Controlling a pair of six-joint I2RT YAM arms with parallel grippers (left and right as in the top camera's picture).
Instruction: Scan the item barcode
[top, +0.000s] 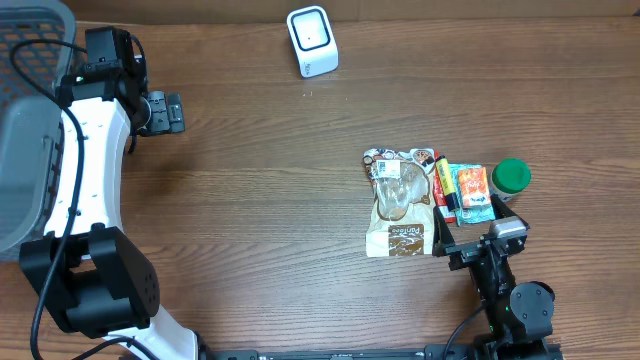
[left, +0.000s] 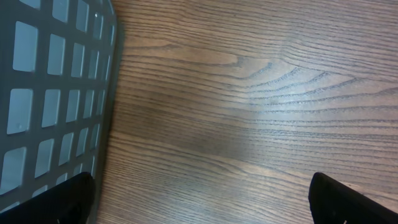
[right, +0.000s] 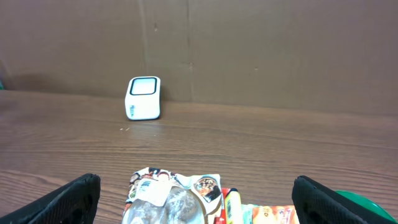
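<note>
Over on the left, the grey basket (top: 25, 60) sits at the table's (top: 260, 200) edge. The left gripper (top: 172, 112) hangs just beside it with its fingers spread wide and nothing between them. Its wrist view shows only bare wood and the basket wall, so nothing to scan is within its reach.

Further along, the white scanner (top: 312, 40) stands alone near the far edge, well apart from everything else.

The goods are right of centre, bunched together. The snack bag (top: 398, 205) is leftmost, with a yellow tube (top: 441, 180) touching its right side. Next comes an orange packet (top: 473, 188), and a green-lidded jar (top: 511, 177) sits at the end. The bag and the tube both lie lengthwise from the far side toward the near side, more or less in line with the way the right arm points.

The right gripper (top: 472, 230) is at the near edge of that bunch, jaws fully apart and holding nothing. From its own camera, the bag and tube lie low between the two fingers, just ahead and beneath them, with the scanner beyond and off to the left.

By my reckoning the right arm is much the nearer one. I'd guess the bag is the item to scan, though I can't say for sure. To pick it up, the arm needs to drop forward and down onto the bunch, then carry it away from the near edge and leftward to the scanner.
</note>
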